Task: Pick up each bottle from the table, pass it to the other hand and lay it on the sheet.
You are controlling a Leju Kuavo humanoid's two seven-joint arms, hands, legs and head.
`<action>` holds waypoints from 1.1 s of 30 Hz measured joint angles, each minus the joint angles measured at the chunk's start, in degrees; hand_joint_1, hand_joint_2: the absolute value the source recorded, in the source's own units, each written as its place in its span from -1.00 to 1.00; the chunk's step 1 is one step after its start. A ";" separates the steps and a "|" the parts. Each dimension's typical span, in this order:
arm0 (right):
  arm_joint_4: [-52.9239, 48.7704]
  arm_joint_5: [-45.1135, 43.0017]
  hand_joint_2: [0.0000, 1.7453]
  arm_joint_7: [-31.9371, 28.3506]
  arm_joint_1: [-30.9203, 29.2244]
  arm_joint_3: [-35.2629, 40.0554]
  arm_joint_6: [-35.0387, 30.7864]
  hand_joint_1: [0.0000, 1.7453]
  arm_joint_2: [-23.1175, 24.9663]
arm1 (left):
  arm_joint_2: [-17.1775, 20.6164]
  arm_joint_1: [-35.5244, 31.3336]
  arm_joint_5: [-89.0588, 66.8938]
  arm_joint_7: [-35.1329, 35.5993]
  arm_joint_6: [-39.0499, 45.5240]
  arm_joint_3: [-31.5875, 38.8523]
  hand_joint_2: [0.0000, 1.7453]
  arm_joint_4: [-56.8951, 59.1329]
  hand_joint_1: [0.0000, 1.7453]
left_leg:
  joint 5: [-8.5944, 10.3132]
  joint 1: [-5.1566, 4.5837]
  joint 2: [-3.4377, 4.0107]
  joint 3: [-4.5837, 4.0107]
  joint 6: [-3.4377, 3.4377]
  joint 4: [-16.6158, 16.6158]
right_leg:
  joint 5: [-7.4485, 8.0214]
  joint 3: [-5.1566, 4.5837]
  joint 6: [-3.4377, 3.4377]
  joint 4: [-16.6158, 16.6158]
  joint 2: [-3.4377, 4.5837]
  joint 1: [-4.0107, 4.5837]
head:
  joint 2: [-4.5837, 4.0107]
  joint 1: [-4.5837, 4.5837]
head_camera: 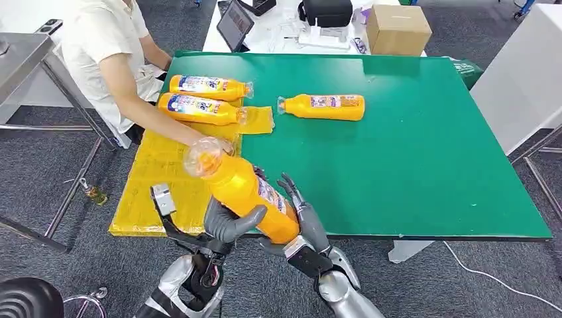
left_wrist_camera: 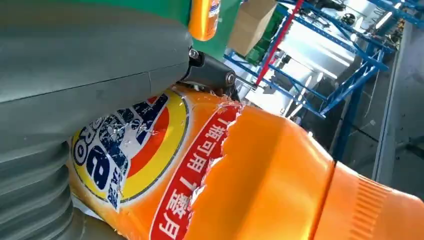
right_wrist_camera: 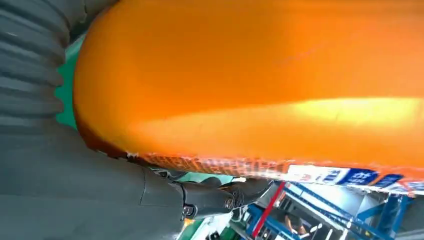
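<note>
I hold an orange bottle tilted above the table's near edge, its clear-wrapped cap end pointing toward the yellow sheet. My left hand grips its lower body, and in the left wrist view the thumb presses on the bottle. My right hand lies against the other side with its fingers stretched out. In the right wrist view its thumb sits slightly off the bottle. Two bottles lie on the sheet. Another bottle lies on the green table.
A person in a white shirt sits at the table's left, an arm reaching over the sheet with the hand close to the held bottle's cap. A cardboard box and a tablet stand on the white table behind.
</note>
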 measured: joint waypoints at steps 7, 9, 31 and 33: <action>0.04 0.04 -1.00 0.11 0.26 -0.02 -0.04 -1.00 0.00 | -0.04 0.04 -2.95 -0.53 2.02 0.15 1.00 -0.04 0.48 | 0.00 0.00 0.00 0.00 0.00 0.00 | 0.00 0.00 0.00 0.00 0.00 0.00 | 0.00 0.00; 0.13 0.22 -1.00 0.13 0.31 -0.13 -0.28 -1.00 0.02 | -0.09 0.06 -4.39 -0.68 3.38 0.11 1.00 -0.02 0.48 | 0.00 0.00 0.01 0.00 0.00 0.00 | 0.00 -0.01 0.00 0.00 0.00 0.00 | 0.00 0.00; -15.67 4.13 -1.00 0.13 6.72 -17.63 -23.52 -1.00 5.09 | 3.65 -4.90 -51.83 -2.28 35.22 3.93 1.00 5.99 1.00 | 0.01 0.01 -0.01 -0.04 0.00 0.00 | 0.00 -0.04 -0.01 0.01 0.00 0.00 | 0.00 0.00; -17.24 4.33 -1.00 0.13 7.28 -19.67 -23.58 -1.00 5.88 | 3.65 -5.10 -54.69 -1.75 36.70 4.52 1.00 6.77 1.00 | 0.00 0.00 -0.01 -0.04 0.00 0.00 | 0.00 -0.05 -0.01 0.01 0.00 0.00 | 0.00 0.02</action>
